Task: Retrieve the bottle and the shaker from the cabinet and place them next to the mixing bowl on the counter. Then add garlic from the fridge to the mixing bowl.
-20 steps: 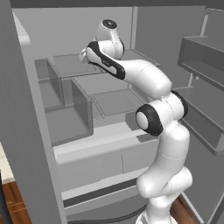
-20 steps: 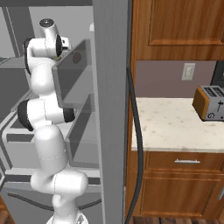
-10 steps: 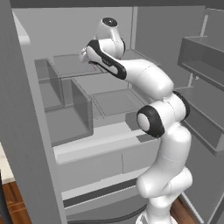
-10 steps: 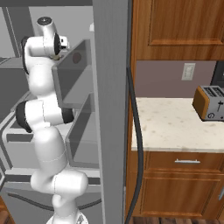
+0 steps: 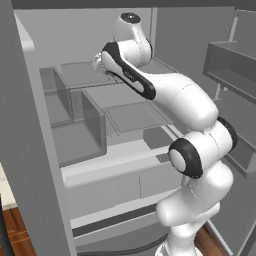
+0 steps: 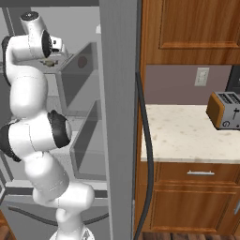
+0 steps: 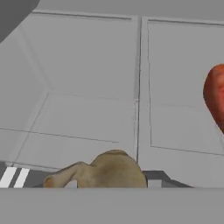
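Now garlic (image 7: 105, 172) between gripper (image 7: 109, 186) fingertips

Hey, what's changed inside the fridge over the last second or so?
Mainly the arm's position. The arm is moving away from the upper fridge shelf, and the tool has closed on the garlic and carries it along; the bulb sits right at the fingertips in the hand view. The base, the fridge door, the toaster and the red item beside the garlic stayed put.
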Robot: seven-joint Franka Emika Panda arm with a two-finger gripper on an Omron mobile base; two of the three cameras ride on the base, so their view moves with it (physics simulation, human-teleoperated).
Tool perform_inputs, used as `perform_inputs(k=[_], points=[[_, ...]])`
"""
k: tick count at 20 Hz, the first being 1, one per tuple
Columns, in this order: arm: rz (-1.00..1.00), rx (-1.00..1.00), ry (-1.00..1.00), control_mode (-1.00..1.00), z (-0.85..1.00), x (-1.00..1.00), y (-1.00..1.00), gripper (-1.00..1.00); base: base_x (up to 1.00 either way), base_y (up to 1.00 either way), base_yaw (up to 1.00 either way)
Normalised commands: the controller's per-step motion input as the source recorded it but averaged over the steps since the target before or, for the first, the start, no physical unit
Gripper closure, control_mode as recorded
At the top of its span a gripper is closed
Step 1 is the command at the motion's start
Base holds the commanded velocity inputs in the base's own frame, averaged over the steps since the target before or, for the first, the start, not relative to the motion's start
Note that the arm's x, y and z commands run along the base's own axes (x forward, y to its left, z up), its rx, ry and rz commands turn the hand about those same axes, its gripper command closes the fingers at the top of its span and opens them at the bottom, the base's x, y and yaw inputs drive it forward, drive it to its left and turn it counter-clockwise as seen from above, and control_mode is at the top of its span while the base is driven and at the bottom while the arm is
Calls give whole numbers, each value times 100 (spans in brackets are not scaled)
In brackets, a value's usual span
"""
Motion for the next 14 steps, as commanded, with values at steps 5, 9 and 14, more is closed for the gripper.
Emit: perform_inputs(k=[5, 9, 14], points=[[-14, 7, -3, -100, 0, -100, -37, 100, 0, 0, 0], [-16, 10, 0, -100, 7, -100, -34, 100, 0, 0, 0], [-15, 11, 0, -100, 8, -100, -22, 100, 0, 0, 0]])
